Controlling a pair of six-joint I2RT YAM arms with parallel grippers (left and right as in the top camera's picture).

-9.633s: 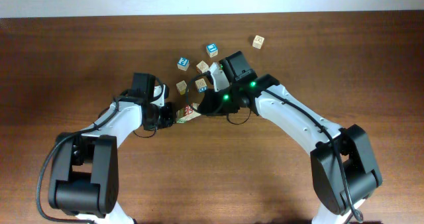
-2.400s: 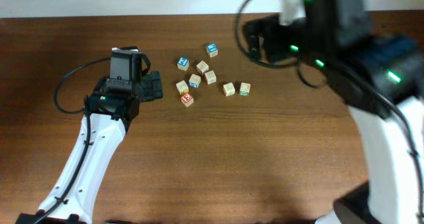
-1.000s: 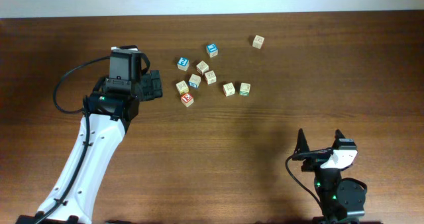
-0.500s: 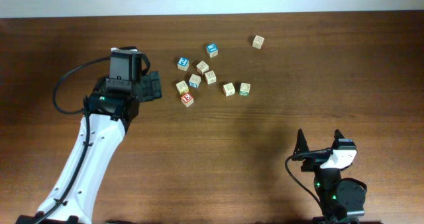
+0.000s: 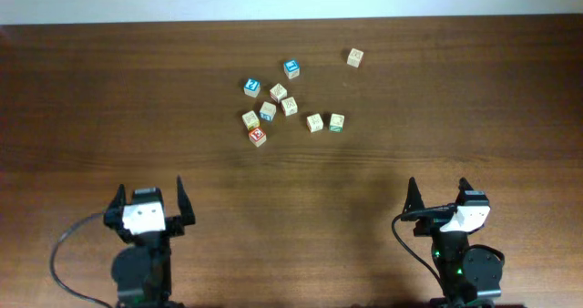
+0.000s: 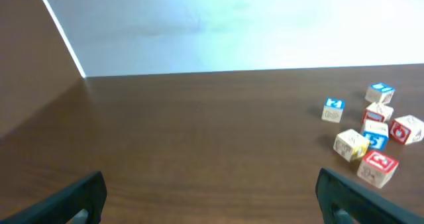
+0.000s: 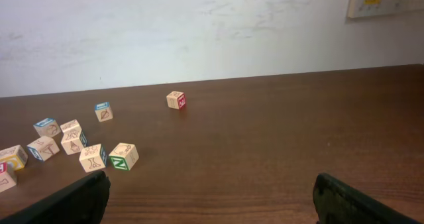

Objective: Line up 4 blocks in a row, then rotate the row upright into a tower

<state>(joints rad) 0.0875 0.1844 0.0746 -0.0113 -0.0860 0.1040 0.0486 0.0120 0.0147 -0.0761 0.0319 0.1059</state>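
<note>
Both arms sit at the near edge of the counter (image 5: 474,98), the left pincer (image 5: 148,195) at 7 o'clock and the right pincer (image 5: 439,191) at 5 o'clock. Each pincer has its jaws spread fully wide with nothing in them (the wrist views show only bare wood between the fingers).

The blocks lie in a loose cluster around 12 o'clock. They are closer to the far edge than the near one and well apart from both pincers.
- The red-faced block (image 5: 258,137) is the nearest piece, at the cluster's 7 o'clock corner.
- The yellow-faced block (image 5: 250,120) is just beyond it. I cannot tell whether they touch.
- The second red-faced block (image 6: 407,130) is mid-cluster.
- The green-faced block (image 5: 336,122) is at the 4 o'clock end, just beside a pale block (image 5: 315,122) with a narrow gap between them.
- A blue-topped block (image 5: 252,87) is at 11 o'clock of the cluster, and a farther blue-topped block (image 5: 291,68) is at 12.
- A lone block (image 5: 355,57) stands apart at 1 o'clock, closest to the far edge, where the white wall (image 7: 199,32) begins.

Every block rests flat on the wood.

There is wide bare counter at 9 o'clock and at 3 o'clock. A broad open band also runs between the cluster and the two pincers.
</note>
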